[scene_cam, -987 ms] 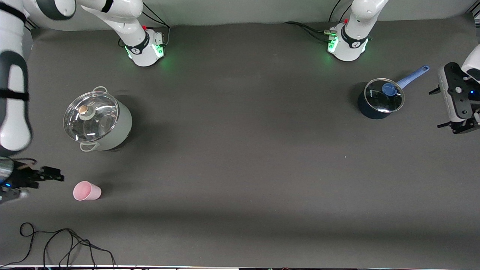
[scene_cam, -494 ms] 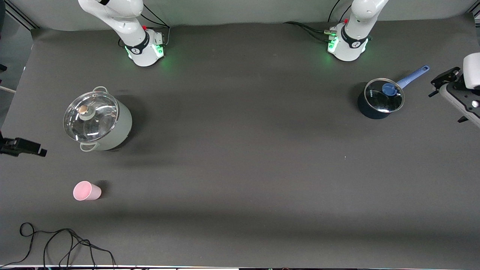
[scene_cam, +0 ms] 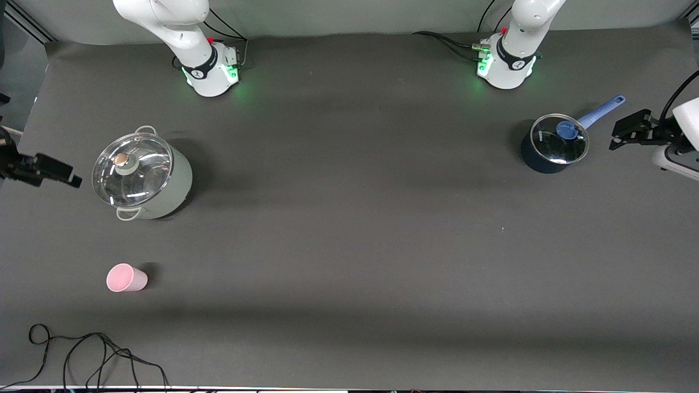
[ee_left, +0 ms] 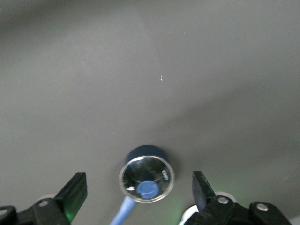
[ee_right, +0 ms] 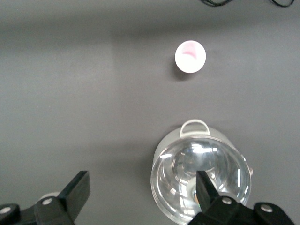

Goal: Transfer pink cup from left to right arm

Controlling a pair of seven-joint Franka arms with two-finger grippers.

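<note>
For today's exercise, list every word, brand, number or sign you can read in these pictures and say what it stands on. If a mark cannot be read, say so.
No text can be read with certainty.
Glass lid of the blue-handled saucepan: a small white mark near the rim, too small to read.
Black band at the right arm's base: a white logo mark, no letters readable.
Black band at the left arm's base: the same kind of mark, unreadable.
Pink cup and grey stockpot: no marking visible.

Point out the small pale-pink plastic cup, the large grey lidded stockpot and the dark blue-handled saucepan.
Pale-pink plastic cup (scene_cam: 126, 278), front view, on its side wall.
Grey lidded stockpot (scene_cam: 132, 170), front view, on its glass lid.
Blue-handled saucepan (scene_cam: 559, 139), front view, on its glass lid.
</note>
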